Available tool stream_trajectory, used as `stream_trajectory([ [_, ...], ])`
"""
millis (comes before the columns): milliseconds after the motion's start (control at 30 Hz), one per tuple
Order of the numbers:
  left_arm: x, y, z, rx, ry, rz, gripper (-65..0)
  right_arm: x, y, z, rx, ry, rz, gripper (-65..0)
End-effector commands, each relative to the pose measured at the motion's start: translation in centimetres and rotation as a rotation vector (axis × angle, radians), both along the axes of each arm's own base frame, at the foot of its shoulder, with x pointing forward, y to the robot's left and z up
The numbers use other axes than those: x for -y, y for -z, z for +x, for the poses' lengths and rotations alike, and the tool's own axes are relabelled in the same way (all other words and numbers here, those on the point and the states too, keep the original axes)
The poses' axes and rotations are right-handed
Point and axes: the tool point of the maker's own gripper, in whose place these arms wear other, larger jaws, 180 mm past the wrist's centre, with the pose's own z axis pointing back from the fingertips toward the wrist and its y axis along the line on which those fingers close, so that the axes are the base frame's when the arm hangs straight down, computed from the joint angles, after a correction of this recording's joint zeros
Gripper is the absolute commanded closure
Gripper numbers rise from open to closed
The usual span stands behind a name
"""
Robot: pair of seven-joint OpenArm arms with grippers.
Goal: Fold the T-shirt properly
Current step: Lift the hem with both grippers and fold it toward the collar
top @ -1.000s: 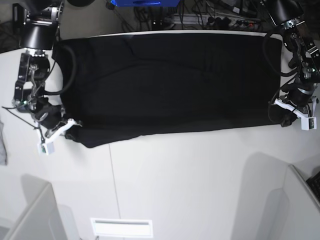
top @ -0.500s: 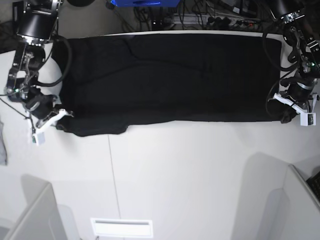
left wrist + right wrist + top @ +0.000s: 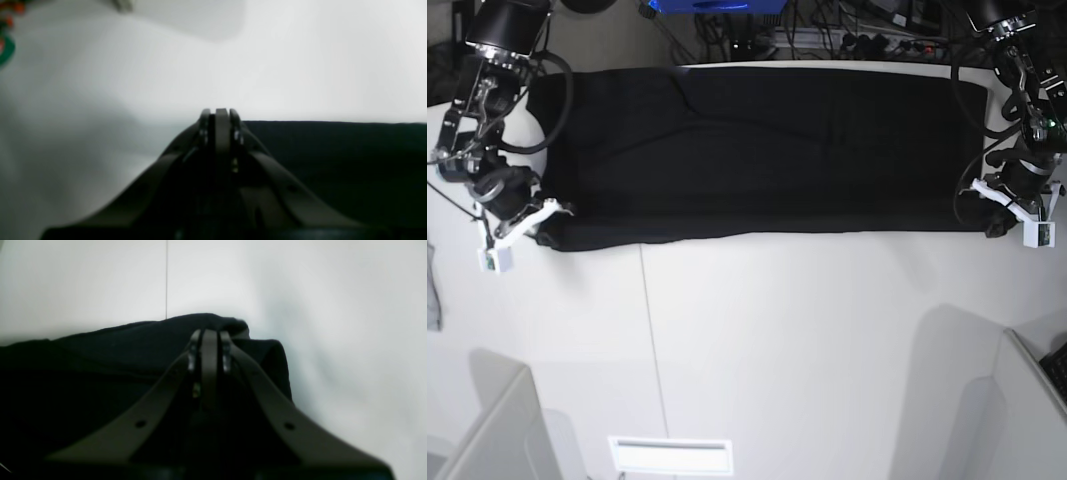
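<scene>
The black T-shirt point(image 3: 757, 150) lies as a long, plain black band across the far part of the white table point(image 3: 807, 340); no print shows. My right gripper point(image 3: 545, 222) is at the shirt's near left corner. In the right wrist view it point(image 3: 209, 336) is shut with bunched black cloth point(image 3: 100, 353) around its tips. My left gripper point(image 3: 995, 222) is at the near right corner. In the left wrist view it point(image 3: 218, 115) is shut at the edge of the cloth point(image 3: 333, 160). The pinched cloth itself is hidden under the fingers.
A grey cloth scrap point(image 3: 432, 290) lies at the table's left edge. Cables point(image 3: 827, 30) and a blue object point(image 3: 712, 8) sit behind the table. White partitions stand at the near left point(image 3: 487, 430) and near right point(image 3: 1027, 400). A table seam point(image 3: 652, 340) runs front to back.
Both grippers have moved toward the back of the table, the right one more. The shirt's near edge went with them, so the band is narrower and its near edge straighter.
</scene>
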Motion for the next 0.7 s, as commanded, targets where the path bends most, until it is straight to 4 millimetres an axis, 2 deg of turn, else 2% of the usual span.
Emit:
stream_trajectory([
  [0,-0.6,-1.9,0.6,0.057,0.001,0.027,0.0,0.6,-1.7,0.7,0.056,0.002,-0.018,0.0],
  [233,-0.8,-2.7,0.6,0.075,-0.003,0.042,0.0,0.0,-2.5,-0.2,0.044,-0.032,-0.046,0.0],
  [333,-0.8,-2.5,0.3,0.067,-0.002,0.043,0.0,-0.3,-2.7,-0.7,0.047,-0.040,-0.054,0.0],
  [500,-0.5,-2.6,-0.1,0.065,0.010,0.053,0.0,-0.3,-1.6,-1.9,0.010,-0.041,-0.053,0.0],
  [667,-0.5,-1.9,-0.9,0.035,0.011,0.053,0.0,-0.3,-0.9,-3.0,-0.020,-0.044,-0.055,0.0],
])
